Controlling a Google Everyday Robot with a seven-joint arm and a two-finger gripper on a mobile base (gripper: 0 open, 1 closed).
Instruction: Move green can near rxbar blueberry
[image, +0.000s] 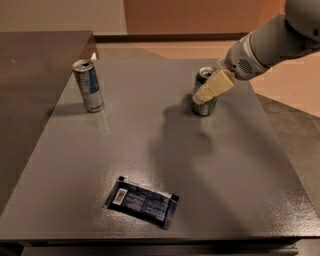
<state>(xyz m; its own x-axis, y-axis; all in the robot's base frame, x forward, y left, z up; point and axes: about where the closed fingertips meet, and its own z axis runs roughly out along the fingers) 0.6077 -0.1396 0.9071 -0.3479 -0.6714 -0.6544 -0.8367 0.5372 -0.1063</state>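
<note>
The green can (206, 107) stands upright at the far right of the grey table (225, 165). My gripper (202, 95) comes in from the upper right on a pale grey arm (272, 42) and sits at the can, its cream tip overlapping the can's upper front. The rxbar blueberry (142, 201), a dark navy wrapper with a white label patch at its left end, lies flat near the table's front edge, well apart from the can.
A slim silver-and-blue can (88, 85) stands upright at the far left of the table. A darker counter (30, 75) adjoins the table on the left. The floor drops away beyond the table's right edge (295, 165).
</note>
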